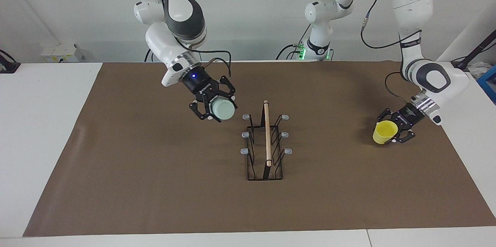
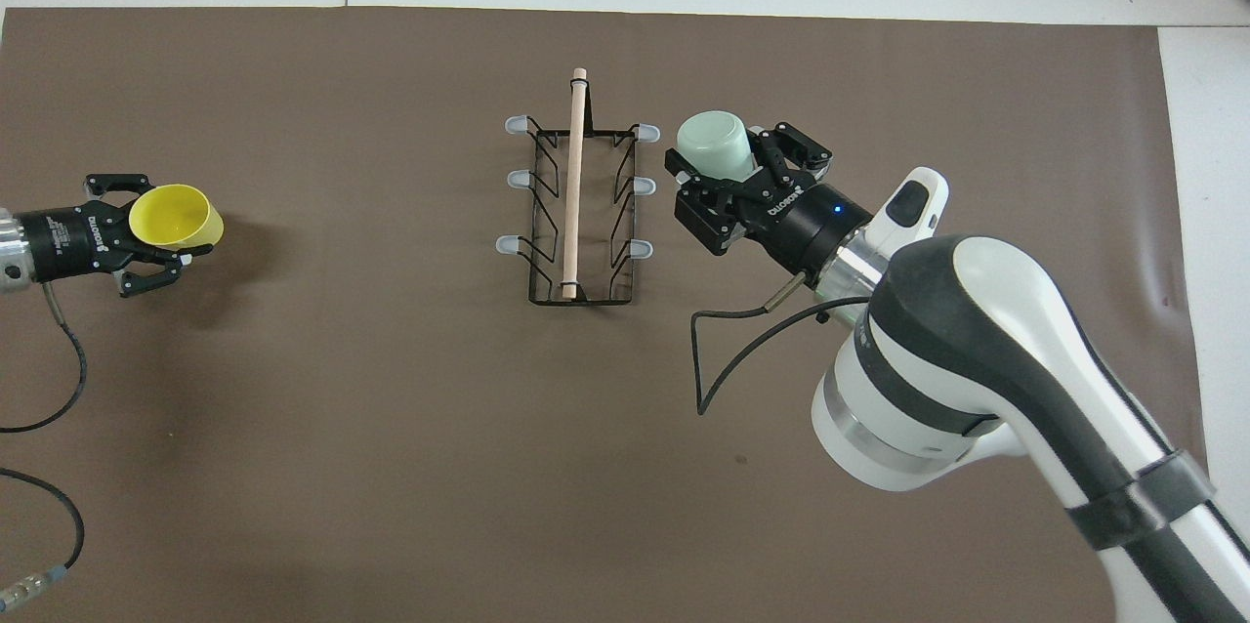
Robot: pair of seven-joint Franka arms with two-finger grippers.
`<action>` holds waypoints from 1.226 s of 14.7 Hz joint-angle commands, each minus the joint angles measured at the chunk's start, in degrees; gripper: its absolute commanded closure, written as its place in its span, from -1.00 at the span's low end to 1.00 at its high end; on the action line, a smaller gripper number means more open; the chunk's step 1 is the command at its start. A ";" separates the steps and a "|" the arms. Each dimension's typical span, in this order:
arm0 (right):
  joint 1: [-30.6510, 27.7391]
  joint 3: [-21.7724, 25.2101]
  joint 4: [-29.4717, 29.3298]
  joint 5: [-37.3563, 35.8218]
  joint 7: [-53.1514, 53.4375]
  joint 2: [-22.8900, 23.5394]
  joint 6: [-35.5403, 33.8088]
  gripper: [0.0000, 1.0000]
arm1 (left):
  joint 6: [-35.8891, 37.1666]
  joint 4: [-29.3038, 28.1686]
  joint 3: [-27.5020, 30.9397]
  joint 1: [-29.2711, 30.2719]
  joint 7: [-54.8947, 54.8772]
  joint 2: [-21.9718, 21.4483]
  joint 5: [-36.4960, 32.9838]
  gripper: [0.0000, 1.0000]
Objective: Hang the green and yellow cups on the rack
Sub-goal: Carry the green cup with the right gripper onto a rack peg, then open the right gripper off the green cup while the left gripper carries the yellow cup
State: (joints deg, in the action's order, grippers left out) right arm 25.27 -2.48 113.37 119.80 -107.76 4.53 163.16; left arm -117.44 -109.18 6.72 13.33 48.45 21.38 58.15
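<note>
R gripper (image 1: pixel 214 108), black w/ splayed linkage, is clamped on the green cup (image 1: pixel 221 109): pale mint, smooth plastic, tapered, no handle, lying sideways in the grip w/ its flat base facing the facing camera. Held in the air over the brown mat (image 1: pixel 155 185), just beside the rack (image 1: pixel 266 150) at the rack's 10 o'clock in the facing view; cup and rack are apart, not touching.

Rack sits mid-mat: narrow black wire frame, rectangular base, long pale wooden rod (image 2: pixel 573 184) running along the top, six grey rounded prong tips (image 2: pixel 515 125), three per side. All prongs bare.

L gripper (image 1: pixel 395 130) is clamped on the yellow cup (image 1: pixel 384 132): bright, glossy plastic, tapered, no handle, tilted so the open mouth shows in the overhead view. It's at 3 o'clock from the rack in the facing view, well apart, toward the L arm's end of the table. Can't tell if the cup still touches the mat or is just off it.

Mat is matte, flat, w/ faint creases; table (image 1: pixel 46 123) under it is plain white.
</note>
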 commanded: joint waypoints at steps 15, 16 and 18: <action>0.83 0.19 13.10 33.83 -37.00 0.74 -26.31 1.00 | 3.79 7.74 0.23 -21.84 15.88 -15.23 -24.02 1.00; 0.83 0.19 12.93 33.83 -37.61 1.18 -26.83 1.00 | 3.71 8.19 0.14 -23.07 16.84 -15.14 -26.05 1.00; 0.40 0.19 12.67 33.74 -39.18 1.63 -27.54 1.00 | 3.27 9.24 0.14 -26.84 17.12 -14.96 -32.44 1.00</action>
State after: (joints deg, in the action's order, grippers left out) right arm 26.10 -2.23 125.54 147.36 -141.70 5.80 137.31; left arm -115.01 -101.70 6.08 -10.09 64.08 6.16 31.51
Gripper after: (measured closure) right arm 0.335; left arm 0.330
